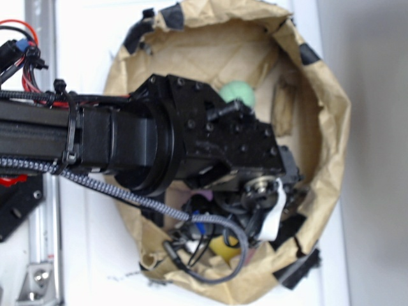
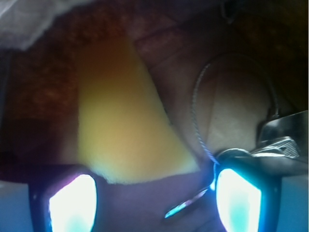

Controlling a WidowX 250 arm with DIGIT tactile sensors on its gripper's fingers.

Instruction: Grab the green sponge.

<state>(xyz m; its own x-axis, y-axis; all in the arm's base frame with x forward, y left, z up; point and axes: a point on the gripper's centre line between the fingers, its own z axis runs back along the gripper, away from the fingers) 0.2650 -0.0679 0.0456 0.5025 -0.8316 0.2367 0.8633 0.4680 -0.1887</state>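
Over a white desk [image 1: 376,95], seen from above, a black robot arm [image 1: 95,137] reaches in from nine o'clock and ends over a round basin lined with crumpled brown paper [image 1: 325,89]. Strips of black tape [image 1: 309,54] hold the paper rim at several spots. The arm's wrist block covers most of the basin's middle, so the hand itself is hidden in this view.

At twelve o'clock of the wrist block, a rounded pale green sponge [image 1: 238,92] peeks out from behind the black housing, lying on the paper in the upper part of the basin. At six o'clock, below the arm, a small patch of something yellow [image 1: 224,247] shows among loose black cables [image 1: 210,255]. A braided grey cable [image 1: 102,185] runs along the underside of the arm and loops down to the basin.

From the wrist camera, the hand [image 2: 154,198] points into the basin. Its two fingers [image 2: 72,205] glow bright blue-white at the bottom corners, one at seven o'clock and one at five o'clock, set wide apart with nothing between them. A blurred yellow wedge-shaped object [image 2: 125,125] lies on the brown paper just beyond the gap, toward eleven o'clock. At three o'clock a thin cord [image 2: 195,116] curves toward a shiny metal piece [image 2: 282,140]. The green sponge does not show in this close view.
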